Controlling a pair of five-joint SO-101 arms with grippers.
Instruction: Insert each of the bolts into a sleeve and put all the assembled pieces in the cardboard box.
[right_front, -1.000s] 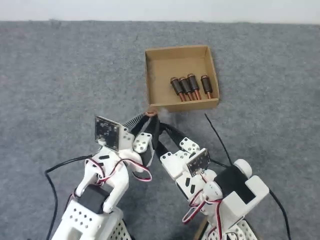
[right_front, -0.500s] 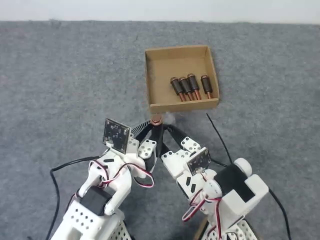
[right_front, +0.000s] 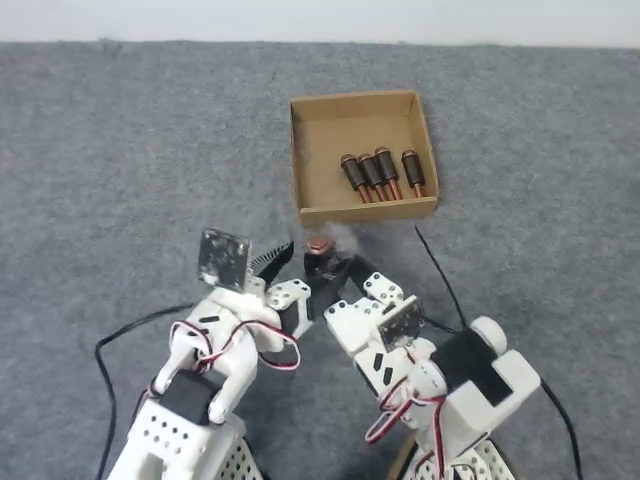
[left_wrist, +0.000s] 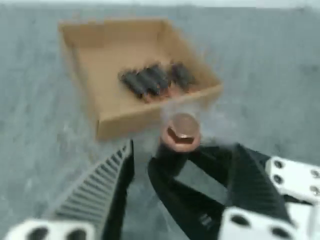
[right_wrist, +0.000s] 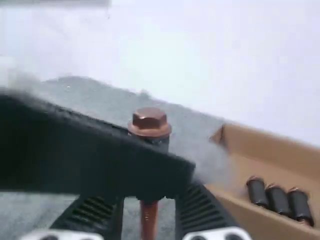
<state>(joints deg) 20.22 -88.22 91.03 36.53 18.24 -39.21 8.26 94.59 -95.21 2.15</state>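
**Right gripper holds an assembled piece upright beside the cardboard box**

From above, the right gripper (right_front: 322, 268) has its fingers clamped on the black sleeve (right_wrist: 159, 142) of an assembled piece (right_front: 319, 247). The piece stands with its copper bolt head (right_wrist: 149, 121) up, just at 6 o'clock of the cardboard box (right_front: 330, 128) and outside its near wall. The left gripper (right_front: 284, 270) sits at 8 o'clock of the piece with its fingers spread. Its ribbed finger (right_front: 275, 258) is just beside the piece, not gripping it. 4 finished pieces (right_front: 380, 172) lie side by side on the box floor toward its 4 o'clock corner, copper shafts pointing to 6 o'clock. Grey carpet (right_front: 120, 150) covers the table.
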